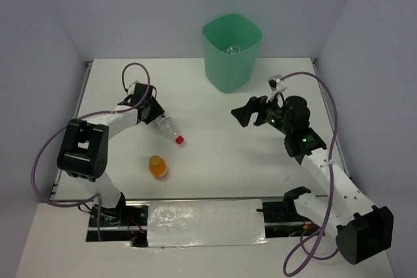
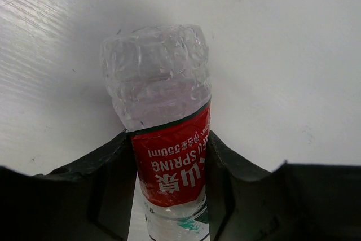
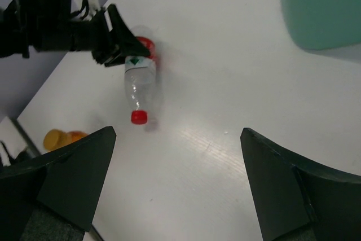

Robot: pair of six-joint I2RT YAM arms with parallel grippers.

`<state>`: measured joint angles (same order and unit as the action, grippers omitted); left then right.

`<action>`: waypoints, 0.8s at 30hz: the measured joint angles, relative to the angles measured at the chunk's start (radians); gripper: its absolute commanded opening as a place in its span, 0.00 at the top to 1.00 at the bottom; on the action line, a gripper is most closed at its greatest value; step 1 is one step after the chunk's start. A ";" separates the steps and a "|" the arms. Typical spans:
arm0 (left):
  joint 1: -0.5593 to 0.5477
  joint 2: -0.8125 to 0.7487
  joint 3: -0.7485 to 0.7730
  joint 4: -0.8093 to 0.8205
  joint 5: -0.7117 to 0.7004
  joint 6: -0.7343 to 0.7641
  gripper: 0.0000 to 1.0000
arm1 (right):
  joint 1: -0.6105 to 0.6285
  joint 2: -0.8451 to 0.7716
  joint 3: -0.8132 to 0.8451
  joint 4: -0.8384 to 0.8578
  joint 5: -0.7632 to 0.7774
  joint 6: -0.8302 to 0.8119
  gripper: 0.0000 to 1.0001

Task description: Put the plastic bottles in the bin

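— While the left gripper (image 1: pixel 153 114) clamps the red-capped bottle (image 1: pixel 171 128), where is that bottle?
— Well left of the bin (image 1: pixel 231 63), on its near side. Near the bin's right, the right gripper (image 1: pixel 240 115) has its jaws apart and empty.

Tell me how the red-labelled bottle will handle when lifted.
The red-labelled bottle looks empty, so probably light. Its thin wall is crinkled, so it may dent where the left gripper closes its jaws on the label. Round and lying sideways on the table, it would likely roll if released.
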<state>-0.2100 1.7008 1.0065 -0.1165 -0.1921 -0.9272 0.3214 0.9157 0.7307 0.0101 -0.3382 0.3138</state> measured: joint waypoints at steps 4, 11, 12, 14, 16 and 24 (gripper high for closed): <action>-0.002 -0.059 -0.009 -0.003 0.047 0.011 0.70 | 0.037 0.005 -0.019 0.010 -0.080 -0.005 0.00; -0.124 -0.343 -0.020 0.006 0.039 0.038 0.65 | 0.197 0.055 -0.018 0.041 -0.091 -0.023 0.00; -0.158 -0.385 -0.020 0.005 0.030 0.039 0.64 | 0.220 0.066 -0.018 0.048 -0.087 -0.023 0.00; -0.225 -0.458 -0.021 0.010 0.014 0.039 0.64 | 0.262 0.092 -0.013 0.062 -0.079 -0.024 0.00; -0.277 -0.521 -0.040 0.024 0.002 0.036 0.64 | 0.308 0.123 0.001 0.071 -0.066 -0.025 0.00; -0.412 -0.650 -0.141 0.043 -0.060 0.030 0.62 | 0.457 0.227 0.067 0.129 0.008 -0.042 0.00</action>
<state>-0.6220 1.0504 0.8654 -0.0734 -0.2520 -0.8970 0.7788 1.1423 0.7979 0.1387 -0.3298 0.2714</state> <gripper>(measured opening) 0.547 0.997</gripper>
